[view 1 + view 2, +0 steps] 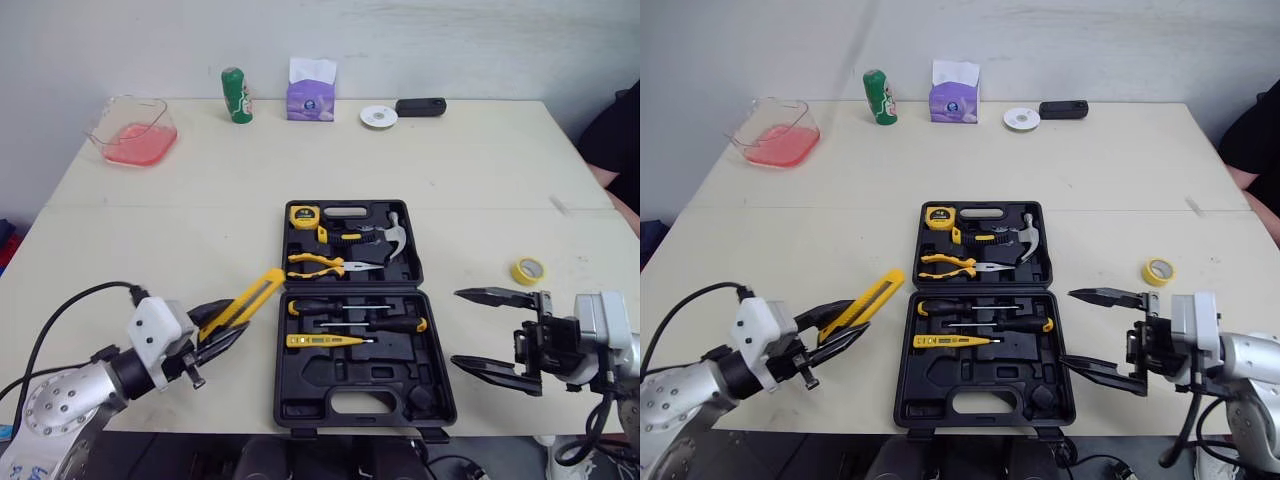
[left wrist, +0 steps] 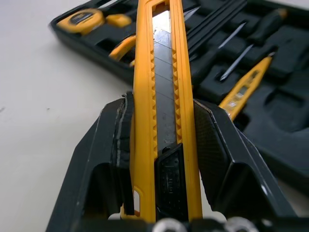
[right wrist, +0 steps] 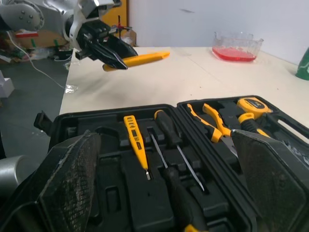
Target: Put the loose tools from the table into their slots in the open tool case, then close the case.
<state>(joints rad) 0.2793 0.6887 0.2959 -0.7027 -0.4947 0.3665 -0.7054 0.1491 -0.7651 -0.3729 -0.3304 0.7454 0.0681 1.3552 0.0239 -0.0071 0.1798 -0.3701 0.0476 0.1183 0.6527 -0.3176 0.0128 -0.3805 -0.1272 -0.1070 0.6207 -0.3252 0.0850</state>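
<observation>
Yellow utility knife point(image 1: 250, 298) clamped in left jaws, blade plain in left wrist view, right jaws wide beside case point(image 1: 310, 395)

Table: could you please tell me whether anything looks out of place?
The yellow tape roll lies loose on the table, right of the open tool case; the left gripper holds the utility knife outside it. Nothing looks spilled.

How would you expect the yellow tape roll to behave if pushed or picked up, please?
The tape roll lies flat, so it would probably slide rather than roll. Being a small hollow ring, it is likely light, and could roll off if tipped on edge.
</observation>
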